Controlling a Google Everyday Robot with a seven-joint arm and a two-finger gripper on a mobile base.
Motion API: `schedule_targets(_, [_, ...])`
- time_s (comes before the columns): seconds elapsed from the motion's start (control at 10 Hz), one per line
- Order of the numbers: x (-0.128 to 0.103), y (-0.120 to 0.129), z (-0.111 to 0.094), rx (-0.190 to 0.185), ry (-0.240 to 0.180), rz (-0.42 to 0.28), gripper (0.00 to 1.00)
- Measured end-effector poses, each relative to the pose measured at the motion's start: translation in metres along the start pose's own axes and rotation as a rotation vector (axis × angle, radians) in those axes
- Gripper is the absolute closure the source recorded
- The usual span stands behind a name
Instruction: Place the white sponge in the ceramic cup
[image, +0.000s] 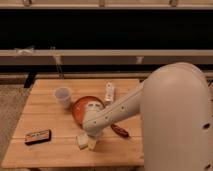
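The white sponge (81, 141) is sitting on the table (55, 155) near its front edge, well apart from the ceramic cup (63, 96), so we are counting the placement as not yet done. We are seeing the gripper (91, 141) down right against the white sponge, but we cannot tell whether it is released or grasping. The lift, the carry past the orange bowl (76, 112) and the drop are all remaining.

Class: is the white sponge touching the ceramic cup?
Apart. The camera view shows bare table between the white sponge and the ceramic cup; the gripper is down at the sponge.
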Motion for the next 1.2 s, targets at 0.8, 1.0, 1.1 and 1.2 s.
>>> schedule_targets(0.8, [0.004, 0.003, -0.014, 0.015, 0.001, 0.000, 1.00])
schedule_targets(1.0, [0.002, 0.007, -0.042, 0.060, -0.023, 0.000, 1.00])
schedule_targets(1.1, [0.003, 0.008, -0.060, 0.081, -0.024, 0.002, 1.00])
schedule_targets(1.2, [0.003, 0.009, -0.091, 0.110, -0.032, 0.001, 1.00])
